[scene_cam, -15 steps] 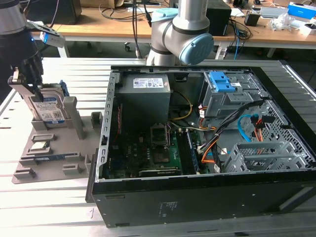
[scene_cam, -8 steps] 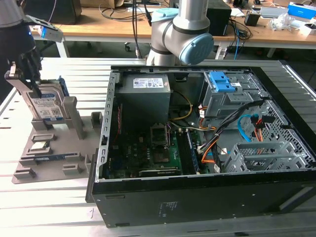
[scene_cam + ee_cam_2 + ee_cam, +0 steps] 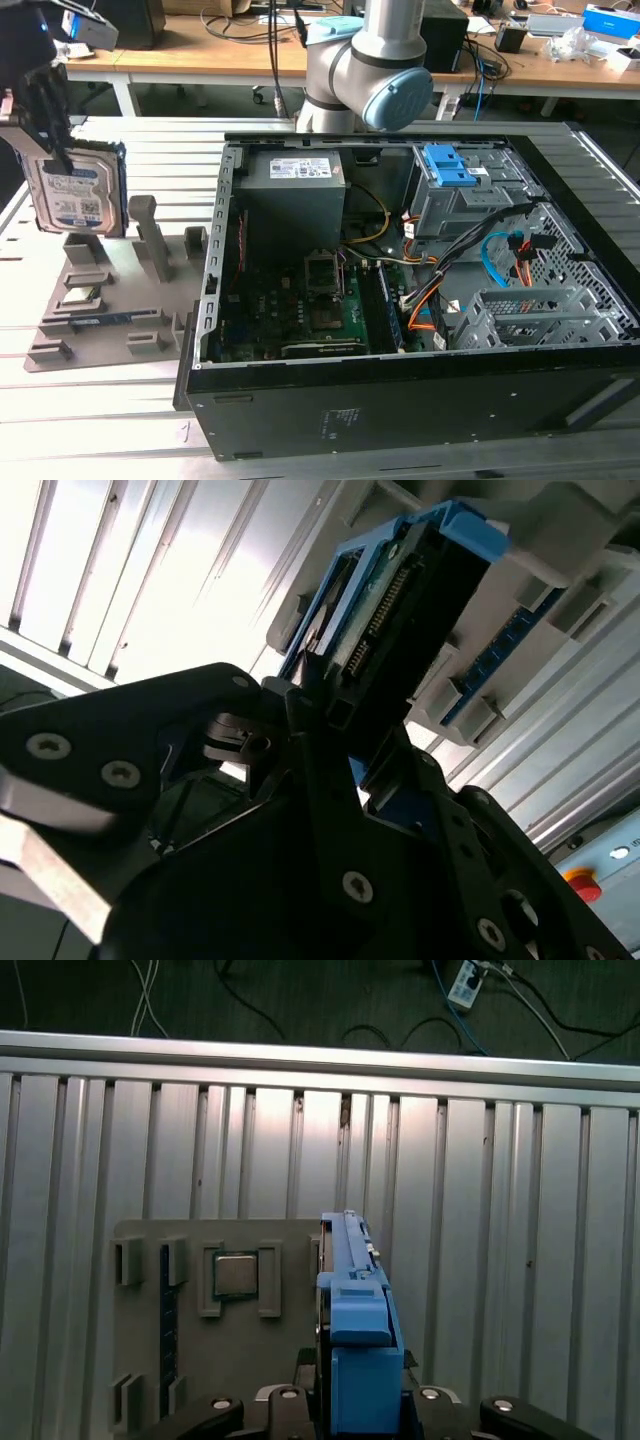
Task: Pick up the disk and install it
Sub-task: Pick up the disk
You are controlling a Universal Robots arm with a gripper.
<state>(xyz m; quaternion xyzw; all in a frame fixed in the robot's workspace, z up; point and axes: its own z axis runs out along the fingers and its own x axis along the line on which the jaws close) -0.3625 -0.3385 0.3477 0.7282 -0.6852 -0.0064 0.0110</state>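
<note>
Silver disk [image 3: 72,190], white-and-blue label, blue frame, stands on edge, upper left of exterior view. Gripper [image 3: 55,140] fingers [image 3: 318,760] squeeze disk between them.

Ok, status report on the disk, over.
Claw shut on the disk. Disk upright above grey fixture, outside open computer case. Fixture posts stand between.

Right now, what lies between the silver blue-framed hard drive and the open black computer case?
In the exterior view, upright posts of a grey fixture tray stand between the hard drive and the computer case.
</note>
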